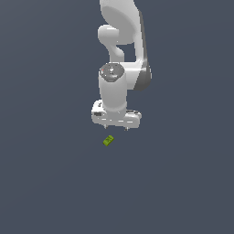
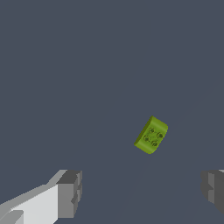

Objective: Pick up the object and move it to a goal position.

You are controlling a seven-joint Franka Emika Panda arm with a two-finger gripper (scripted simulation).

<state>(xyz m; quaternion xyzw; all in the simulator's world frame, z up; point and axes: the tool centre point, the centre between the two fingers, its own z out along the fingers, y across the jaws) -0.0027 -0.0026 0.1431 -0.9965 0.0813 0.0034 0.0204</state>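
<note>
While my claw (image 1: 115, 126) hangs above the dark grey floor (image 1: 50, 183), its two fingers stand spread wide with nothing between them, so I am released and gripping nothing. Seen through my wrist view, one grey fingertip (image 2: 70, 192) sits at one edge of the frame and the other at the opposite edge, with bare floor filling the gap.

Just beyond that gap lies the object (image 1: 108, 140), a tiny lime-green block resting flat on the floor, apart from both fingers and untouched. From the exterior view it sits just below my claw in the picture and slightly toward the exterior view's left, far smaller than my white hand. Its long axis runs on a diagonal, one short end pointing up toward the exterior view's right and the other down toward the left. My wrist view shows the same slant: the block (image 2: 151, 135) lies tilted across the frame, not squared to the line between my fingers, with four small dark round marks on its top face.

Behind my claw, my white arm (image 1: 121, 41) rises out of the picture.
</note>
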